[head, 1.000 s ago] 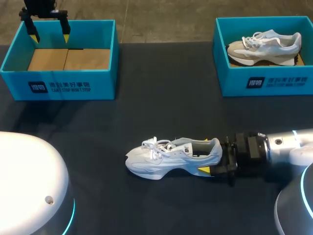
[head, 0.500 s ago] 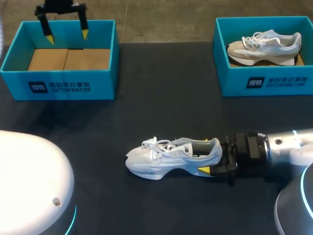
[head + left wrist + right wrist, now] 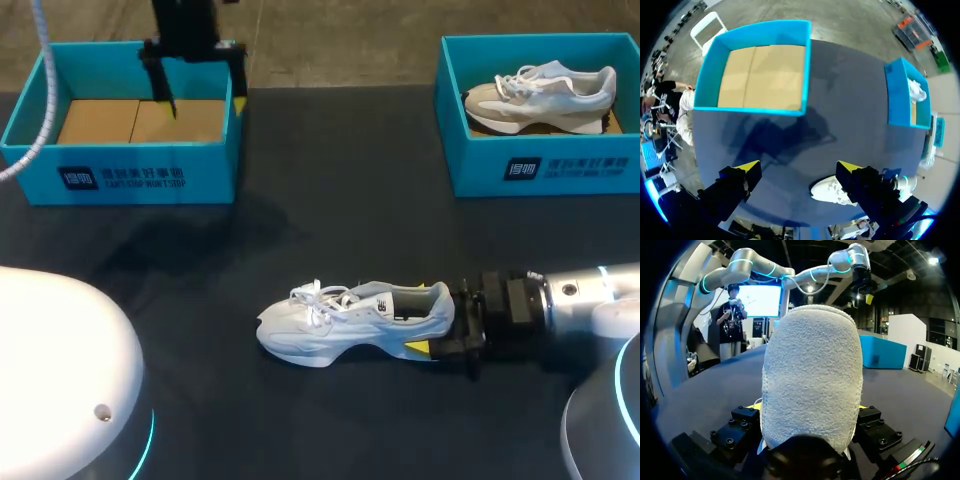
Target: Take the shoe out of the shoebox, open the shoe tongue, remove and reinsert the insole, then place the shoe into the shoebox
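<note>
white sneaker (image 3: 350, 320): on its sole mid-table (image 3: 330, 200), toe toward the left side, laces up
right gripper (image 3: 435, 320): clenched on the white sneaker's heel, a finger on each side
left gripper (image 3: 203, 105): fingers spread, grasping nothing, above the left shoebox (image 3: 120, 175) near its right wall
right shoebox (image 3: 560, 165): holds a second sneaker (image 3: 540, 92)

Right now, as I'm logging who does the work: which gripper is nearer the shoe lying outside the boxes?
Right. The right gripper is shut on the shoe at its heel; the left gripper hangs far off, over the empty box, at its right side.
</note>
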